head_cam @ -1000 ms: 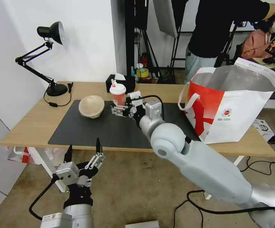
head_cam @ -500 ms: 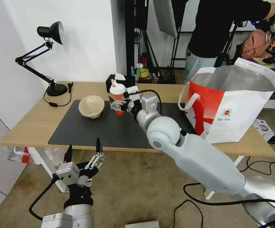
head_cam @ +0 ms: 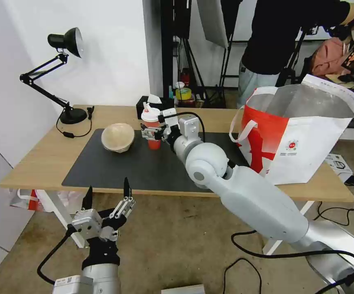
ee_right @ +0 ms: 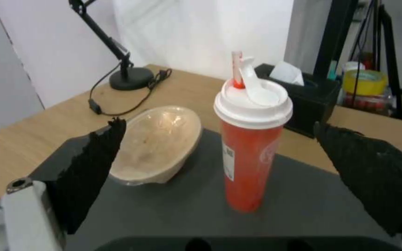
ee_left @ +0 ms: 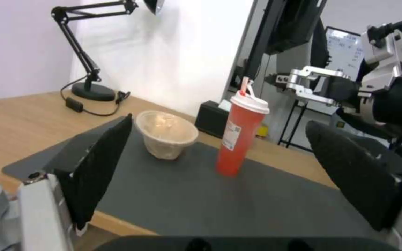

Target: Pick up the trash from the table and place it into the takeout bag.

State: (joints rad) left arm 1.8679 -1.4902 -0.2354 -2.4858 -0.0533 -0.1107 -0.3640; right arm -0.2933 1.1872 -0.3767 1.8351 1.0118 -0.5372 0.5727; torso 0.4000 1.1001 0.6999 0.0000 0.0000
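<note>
Your right gripper point(head_cam: 149, 134) hangs with jaws spread short of the red cup point(head_cam: 152, 131), not yet pinching. Cup and paper bowl point(head_cam: 118, 137) sit on the mat, the takeout bag point(head_cam: 303, 134) at three o'clock. Left gripper point(head_cam: 105, 195) idles low, jaws spread.

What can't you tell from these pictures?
- Inside of the takeout bag, head view: its wall hides the contents.
- Drink left in the red cup: red shows through the wall, but no clear fill line.
- Tissue box, head view: partly behind the cup.
</note>
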